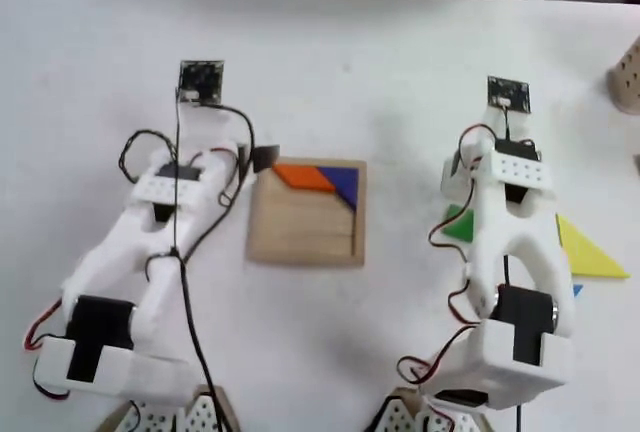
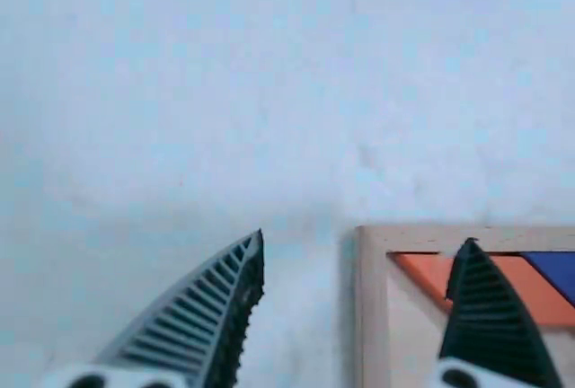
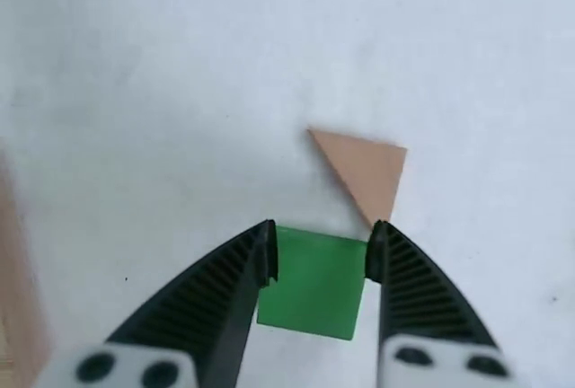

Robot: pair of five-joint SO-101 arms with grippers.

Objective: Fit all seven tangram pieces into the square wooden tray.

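At mid-table lies the tray (image 1: 300,242), its near part bare wood. Along its far edge sit two pieces: an orange piece (image 1: 303,176) to the left and a blue piece (image 1: 343,184) touching it on the right, at the far right corner.

Left of the tray, the left gripper (image 1: 258,160) hangs at the far left corner. Its jaws stand wide and hold nothing. The left wrist view shows one finger (image 2: 211,312) over the table (image 1: 330,62) outside the rim and the other over the orange piece inside.

Right of the tray, the right gripper (image 3: 323,226) is low over the green square (image 3: 310,280). Its jaws are narrow, with a finger against each side of the square. Whether the square is off the table, I cannot tell. A tan triangle (image 3: 364,168) lies just beyond the square, one corner near a fingertip.

Farther right, a yellow triangle (image 1: 585,249) lies on the table beside the right arm, with a small blue bit (image 1: 578,290) just near of it. A tan object (image 1: 627,77) stands at the far right edge.
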